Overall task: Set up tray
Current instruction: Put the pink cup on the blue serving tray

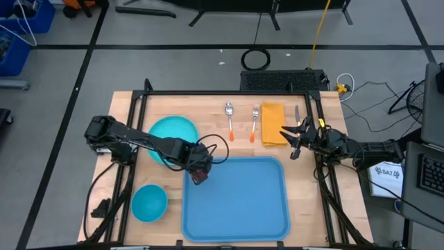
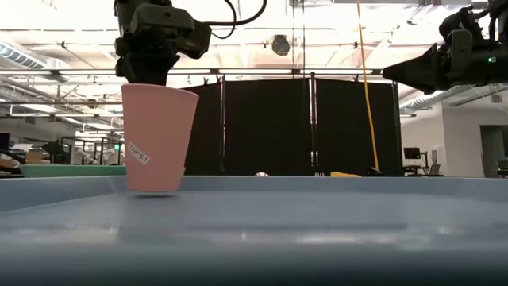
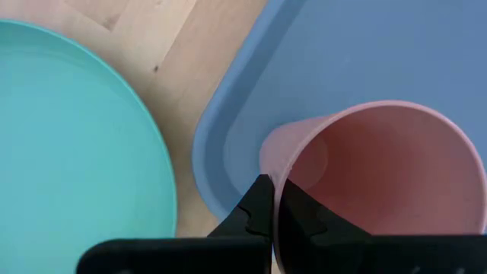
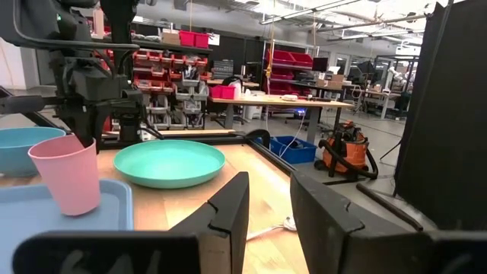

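The left gripper [image 3: 272,221] is pinched on the rim of a light, stiff pink cup [image 2: 155,137] at the far-left corner of the tray [image 1: 236,201], best held by its wall, while the right gripper [image 1: 294,139] waits parted over the napkin [image 1: 272,123]

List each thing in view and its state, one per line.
pink cup: upright, held by its rim just above the tray's corner
left gripper: shut on the cup's rim
right gripper: open, empty, above the napkin's edge
tray: flat on the table
teal plate: flat, empty
blue bowl: upright, empty
spoon, fork: lying on the table
yellow napkin: folded, flat
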Robot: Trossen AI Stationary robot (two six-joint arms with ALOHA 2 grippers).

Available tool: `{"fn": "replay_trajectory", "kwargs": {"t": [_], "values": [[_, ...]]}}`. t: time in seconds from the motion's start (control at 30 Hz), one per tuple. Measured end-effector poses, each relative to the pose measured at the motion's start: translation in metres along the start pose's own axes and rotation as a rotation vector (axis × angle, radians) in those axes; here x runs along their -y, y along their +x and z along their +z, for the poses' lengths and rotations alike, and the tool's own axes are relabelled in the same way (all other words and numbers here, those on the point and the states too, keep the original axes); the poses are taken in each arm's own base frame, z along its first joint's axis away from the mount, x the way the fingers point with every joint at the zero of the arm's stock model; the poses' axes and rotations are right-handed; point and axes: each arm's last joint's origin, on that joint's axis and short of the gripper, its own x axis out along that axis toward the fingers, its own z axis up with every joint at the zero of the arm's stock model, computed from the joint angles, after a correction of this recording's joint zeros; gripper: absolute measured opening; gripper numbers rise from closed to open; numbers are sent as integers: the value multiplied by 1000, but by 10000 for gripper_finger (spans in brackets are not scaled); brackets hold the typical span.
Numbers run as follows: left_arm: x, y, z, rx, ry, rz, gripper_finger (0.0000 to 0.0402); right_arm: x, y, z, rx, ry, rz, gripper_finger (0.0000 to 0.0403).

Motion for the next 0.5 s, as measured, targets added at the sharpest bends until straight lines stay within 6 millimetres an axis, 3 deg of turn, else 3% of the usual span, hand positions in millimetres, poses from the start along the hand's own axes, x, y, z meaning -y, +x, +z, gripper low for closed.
{"fn": "replay_trajectory", "kwargs": {"t": [0.5], "values": [[3,6,2,20,-7,-32,2,0,0,0,0,0,0,89]]}}
